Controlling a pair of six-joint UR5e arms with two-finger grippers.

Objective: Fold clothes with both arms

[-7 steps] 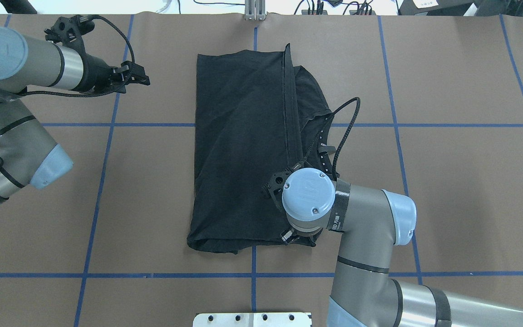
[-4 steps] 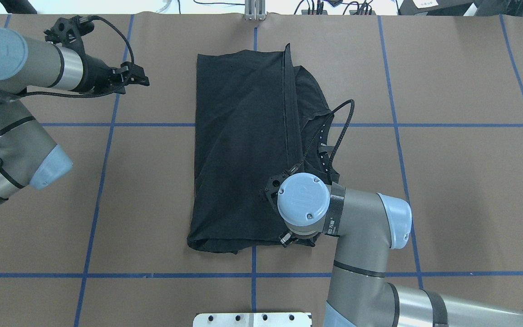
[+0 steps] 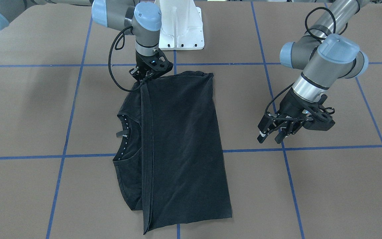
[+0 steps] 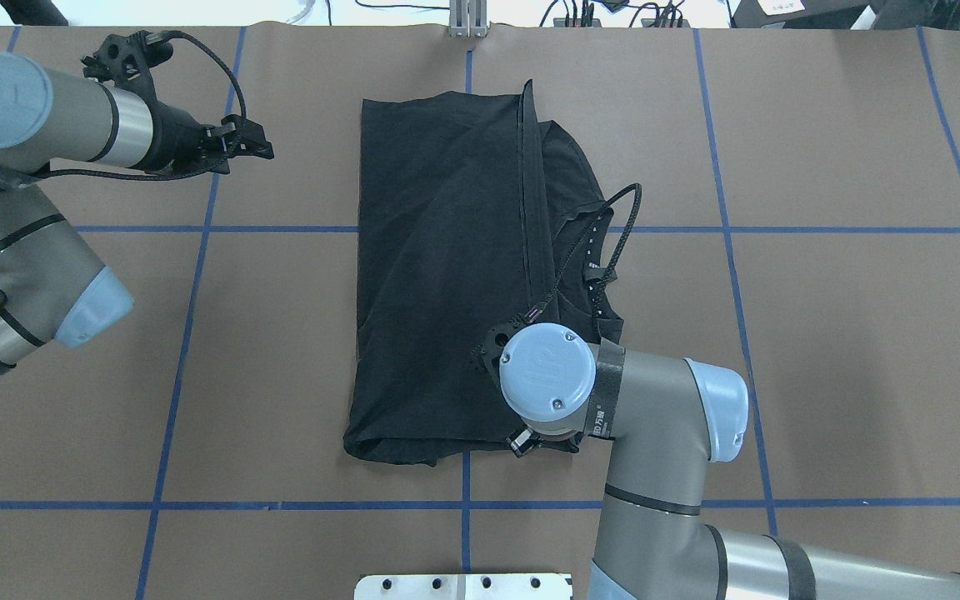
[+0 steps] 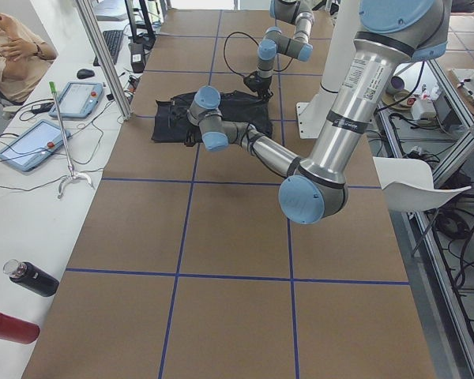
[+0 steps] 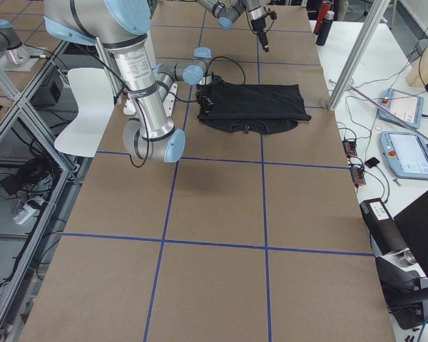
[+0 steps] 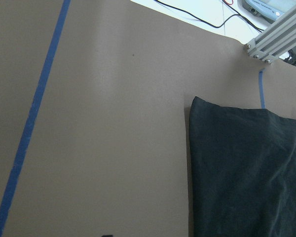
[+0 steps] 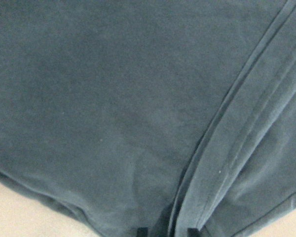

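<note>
- Black knit T-shirt (image 4: 438, 275) lies flat at the middle of the table, folded lengthwise into a tall oblong. Its matte cloth is faintly creased, and a double-stitched hem (image 4: 530, 208) runs as a raised ridge down its length.
- Dotted with small white marks, the ribbed collar (image 3: 124, 132) curves out from under the folded panel on the robot's right side.
- Pointing straight down, the right gripper (image 3: 144, 78) meets the shirt at the corner nearest the robot's base, where the hem ridge ends. In the right wrist view two dark fingertips (image 8: 142, 231) stand a narrow gap apart with the ridge between them. Whether they pinch the cloth cannot be told.
- Over bare table, well apart from the shirt's straight edge, hangs the left gripper (image 3: 270, 138), its black fingers spread wide with nothing between them.
- Silver-grey tubes with light blue joint caps and looped braided black cables make up the right arm (image 4: 655, 400) and the left arm (image 4: 72, 125).
- Smooth brown paper covers the table (image 4: 847, 350), ruled into a grid by blue tape lines (image 4: 822, 229).
- Behind the shirt stands a white pedestal base (image 3: 181, 33).
- At a side bench a person (image 5: 12, 47) sits near grey touch-screen pendants (image 5: 79, 99). A black bottle (image 5: 31, 278) and a red bottle (image 5: 4, 326) stand further along.
</note>
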